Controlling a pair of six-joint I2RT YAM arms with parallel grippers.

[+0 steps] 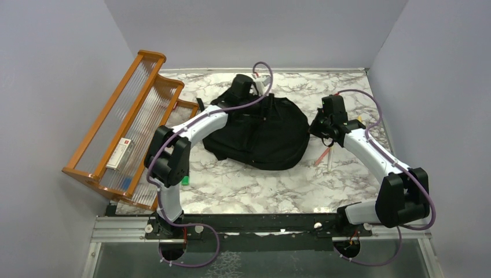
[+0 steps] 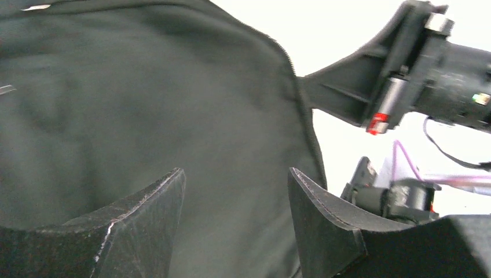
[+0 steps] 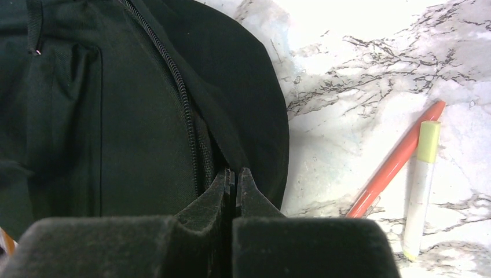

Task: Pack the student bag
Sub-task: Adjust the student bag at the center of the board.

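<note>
The student bag (image 1: 260,133), a black soft backpack, lies in the middle of the marble table. My left gripper (image 1: 262,95) is open at the bag's far top edge, and its fingers (image 2: 145,214) stand wide apart over the black fabric, holding nothing. My right gripper (image 1: 317,126) is at the bag's right edge. Its jaws are shut on the bag's fabric edge beside the zip (image 3: 188,116). The bag also fills the left of the right wrist view (image 3: 116,104). A red pen (image 3: 399,159) and a white marker with a yellow-green cap (image 3: 421,191) lie on the table right of the bag.
An orange wooden rack (image 1: 124,124) with clear ribbed shelves stands at the left and holds a small white box (image 1: 120,153). A small green object (image 1: 185,180) lies near the left arm. The pen and marker show in the top view (image 1: 325,157). Grey walls enclose the table.
</note>
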